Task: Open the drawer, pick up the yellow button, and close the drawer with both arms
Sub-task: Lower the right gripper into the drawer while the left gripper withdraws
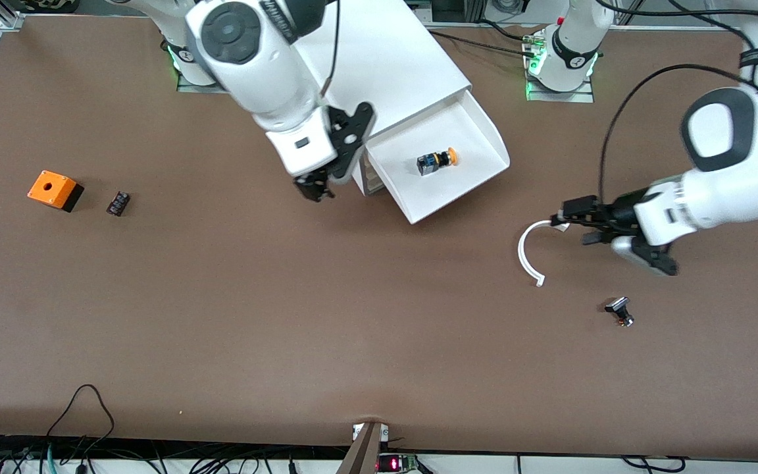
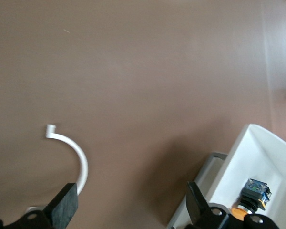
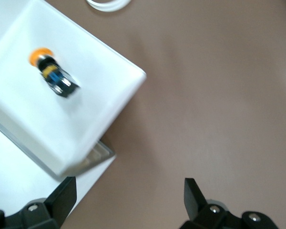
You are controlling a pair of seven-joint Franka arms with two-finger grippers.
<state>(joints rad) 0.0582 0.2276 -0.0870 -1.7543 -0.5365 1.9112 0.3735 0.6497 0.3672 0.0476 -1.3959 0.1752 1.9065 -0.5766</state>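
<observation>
The uppermost drawer (image 1: 484,128) of the white cabinet (image 1: 385,59) is pulled out. The button (image 1: 438,161), with an orange cap and a black-and-blue body, lies on its side in it. My right gripper (image 1: 313,187) is open and empty, high beside the cabinet's front corner at the right arm's end. Its wrist view shows the drawer (image 3: 100,109) and the button (image 3: 52,71). My left gripper (image 1: 576,222) is open and empty, high over the table beside a white curved strip (image 1: 525,253). Its wrist view shows the strip (image 2: 78,157), the drawer (image 2: 257,152) and the button (image 2: 255,193).
An orange cube with a hole (image 1: 55,189) and a small black part (image 1: 118,203) lie toward the right arm's end. A small silver-black part (image 1: 620,311) lies nearer the front camera than the left gripper. Cables run along the table's front edge.
</observation>
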